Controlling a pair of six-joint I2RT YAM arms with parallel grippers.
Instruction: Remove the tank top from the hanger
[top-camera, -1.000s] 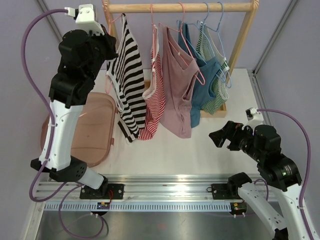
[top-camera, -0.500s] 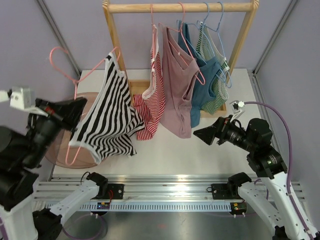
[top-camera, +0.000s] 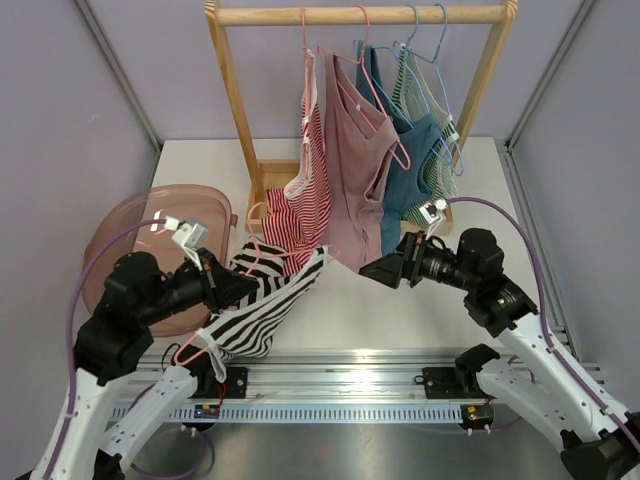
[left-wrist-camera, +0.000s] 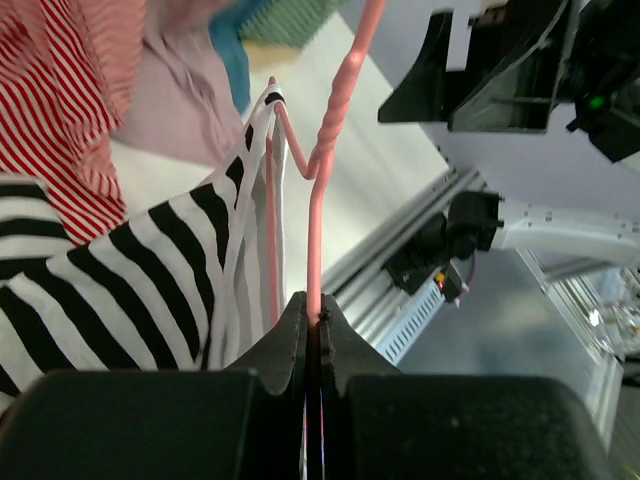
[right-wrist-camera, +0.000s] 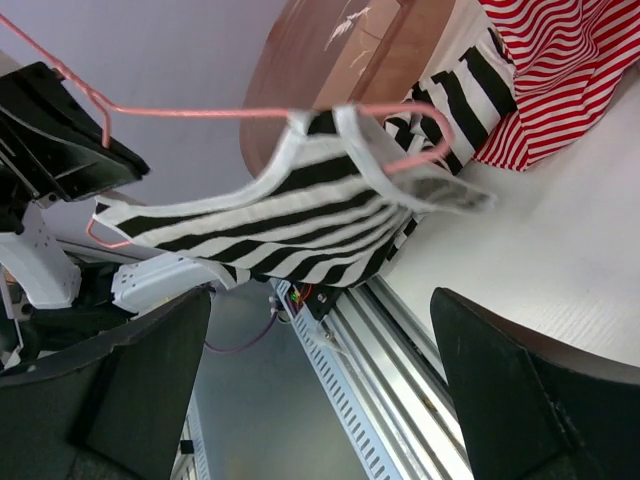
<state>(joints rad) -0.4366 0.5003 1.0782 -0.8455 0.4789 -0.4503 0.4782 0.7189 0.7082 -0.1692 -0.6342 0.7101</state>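
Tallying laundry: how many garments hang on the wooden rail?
4, left to right: red-striped top, mauve top, blue top, green-striped top. Another could hide behind them.

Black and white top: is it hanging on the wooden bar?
No, the top is on a pink hanger pinched by the left gripper, off the bar.

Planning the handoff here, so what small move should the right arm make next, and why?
Probably ease the open right gripper toward the striped tank top and close on a strap. The left gripper is shut on the pink hanger, held off the rack, and the top hangs on it, so pulling it off needs a second grip.
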